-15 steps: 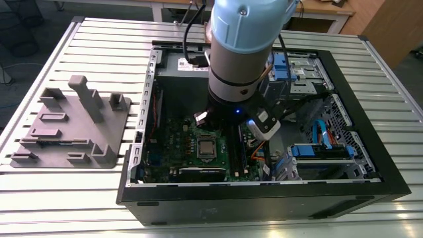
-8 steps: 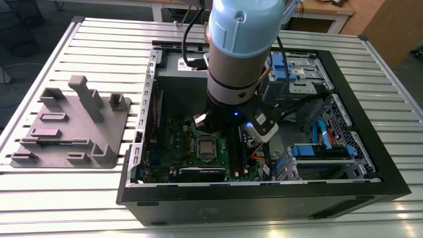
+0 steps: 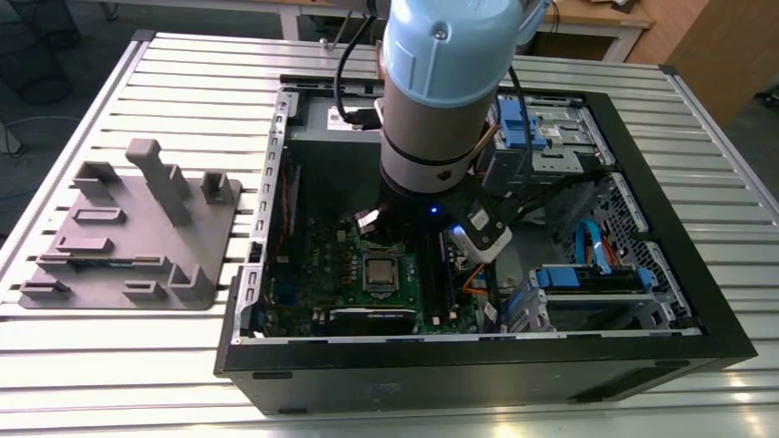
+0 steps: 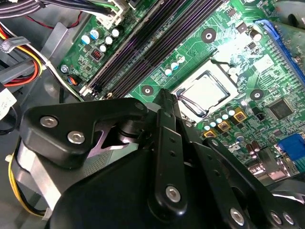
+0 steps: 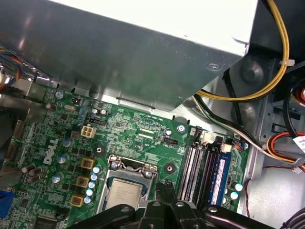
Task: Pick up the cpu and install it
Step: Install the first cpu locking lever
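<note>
The cpu [image 3: 381, 271] lies flat in its socket on the green motherboard [image 3: 319, 265] inside the open computer case. Its silvery top shows in both wrist views, the cpu [image 4: 208, 90] framed by the metal socket bracket and the cpu [image 5: 123, 194] partly cut off by the gripper's black links. My gripper [image 4: 163, 96] hangs just above the board beside the socket, its fingers drawn together with nothing between them. In the first wrist view the gripper [image 5: 165, 186] sits between the socket and the memory slots [image 5: 200, 167].
The black case [image 3: 487, 351] stands on a slatted metal table. A grey plastic fixture [image 3: 134, 228] lies at the exterior view's left. The grey power supply box [image 5: 143, 47] overhangs the board. Yellow and red cables [image 5: 281, 57] and blue drive brackets [image 3: 585, 278] crowd the case.
</note>
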Controlling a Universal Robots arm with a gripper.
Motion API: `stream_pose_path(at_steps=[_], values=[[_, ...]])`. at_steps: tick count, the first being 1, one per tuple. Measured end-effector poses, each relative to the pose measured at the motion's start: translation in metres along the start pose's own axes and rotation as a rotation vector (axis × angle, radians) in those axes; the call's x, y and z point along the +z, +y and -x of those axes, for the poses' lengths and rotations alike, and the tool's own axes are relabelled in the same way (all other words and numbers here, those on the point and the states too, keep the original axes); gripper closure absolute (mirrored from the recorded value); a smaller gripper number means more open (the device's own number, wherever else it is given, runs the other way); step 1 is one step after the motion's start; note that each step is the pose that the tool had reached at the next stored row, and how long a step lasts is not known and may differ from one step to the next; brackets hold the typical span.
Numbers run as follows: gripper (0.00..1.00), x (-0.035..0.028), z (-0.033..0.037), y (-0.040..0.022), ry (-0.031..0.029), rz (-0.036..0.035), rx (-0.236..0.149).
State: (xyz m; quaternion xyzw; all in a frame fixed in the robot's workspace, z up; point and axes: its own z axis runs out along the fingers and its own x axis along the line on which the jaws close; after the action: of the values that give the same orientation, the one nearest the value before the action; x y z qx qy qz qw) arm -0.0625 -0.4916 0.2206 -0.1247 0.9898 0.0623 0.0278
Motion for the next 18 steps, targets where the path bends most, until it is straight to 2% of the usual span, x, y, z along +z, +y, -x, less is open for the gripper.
stream_pose_path(at_steps=[9, 11, 18], values=[[0.89, -0.0033, 0.0003, 0.0005, -0.0001, -0.0006, 0.000], [0.89, -0.0031, -0.0006, 0.0006, 0.0022, -0.0081, 0.000], [0.89, 0.0001, -0.0044, 0.0012, 0.0124, -0.0481, -0.002]])
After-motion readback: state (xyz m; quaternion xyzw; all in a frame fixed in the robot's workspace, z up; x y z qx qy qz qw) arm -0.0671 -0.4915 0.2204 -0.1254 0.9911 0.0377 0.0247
